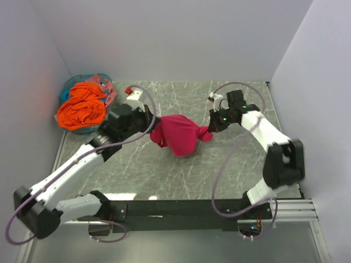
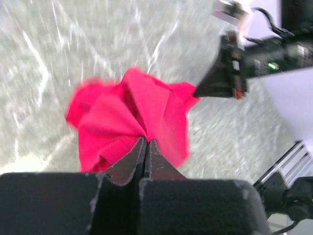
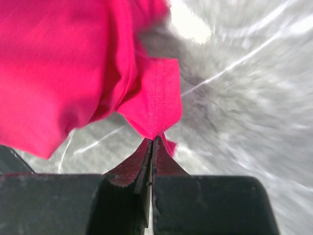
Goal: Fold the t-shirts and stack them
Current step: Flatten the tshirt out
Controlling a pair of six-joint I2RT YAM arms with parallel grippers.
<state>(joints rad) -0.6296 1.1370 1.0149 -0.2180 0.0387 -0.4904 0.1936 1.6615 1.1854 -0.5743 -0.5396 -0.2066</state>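
Note:
A crimson-pink t-shirt (image 1: 178,136) hangs bunched above the middle of the marble table, held from both sides. My left gripper (image 1: 150,127) is shut on its left part; in the left wrist view the cloth (image 2: 132,115) fans out from the pinched tips (image 2: 146,140). My right gripper (image 1: 210,129) is shut on a seamed hem corner (image 3: 157,105) of the same shirt, jaws pressed together (image 3: 153,140). An orange t-shirt (image 1: 83,107) lies heaped in the basket at the back left, with a bit of paler pink cloth (image 1: 101,81) behind it.
The round teal basket (image 1: 72,85) stands in the back left corner against the wall. White walls close in the table at left, back and right. The right arm (image 2: 254,58) shows across the left wrist view. A black rail (image 1: 181,208) runs along the near edge.

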